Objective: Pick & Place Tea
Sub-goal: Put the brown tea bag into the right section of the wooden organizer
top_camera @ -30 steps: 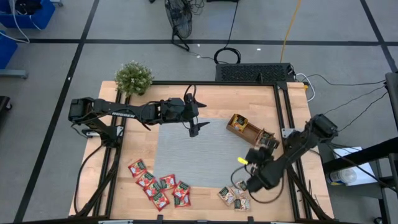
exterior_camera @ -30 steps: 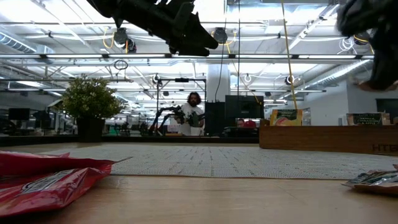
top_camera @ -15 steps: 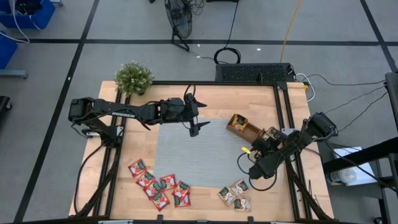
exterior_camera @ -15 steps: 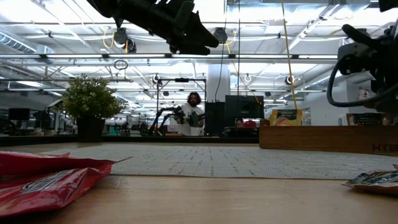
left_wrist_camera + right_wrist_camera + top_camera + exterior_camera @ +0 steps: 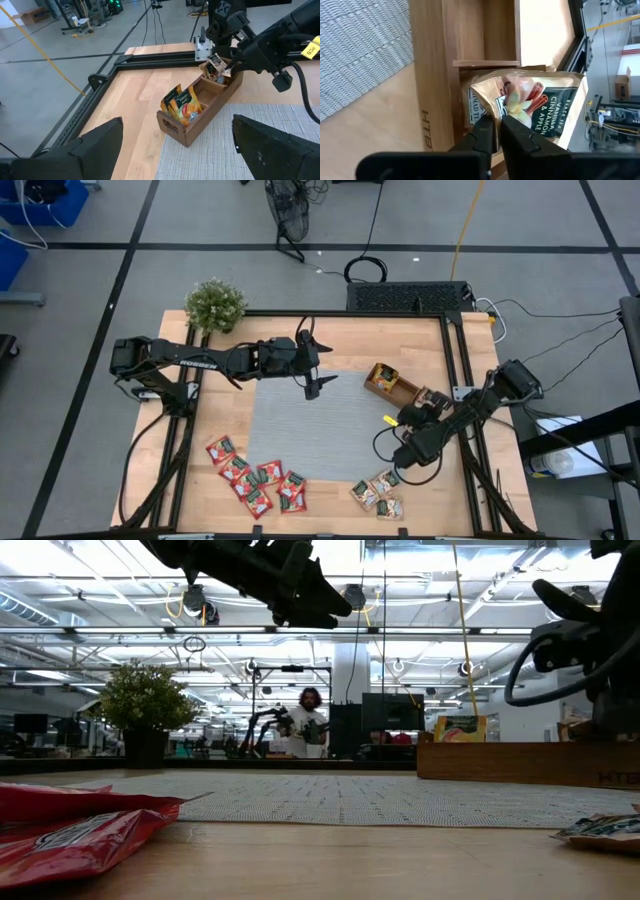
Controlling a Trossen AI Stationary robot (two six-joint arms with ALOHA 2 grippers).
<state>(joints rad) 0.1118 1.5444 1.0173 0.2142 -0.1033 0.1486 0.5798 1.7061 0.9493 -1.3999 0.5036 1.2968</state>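
Sachet, pale and glossy, pinched over boxy wooden tray.

Grey mat centred on the wooden table, brown wooden compartment tray just off the mat's far right corner, potted plant at the table's far left corner, person standing in the room beyond the table.
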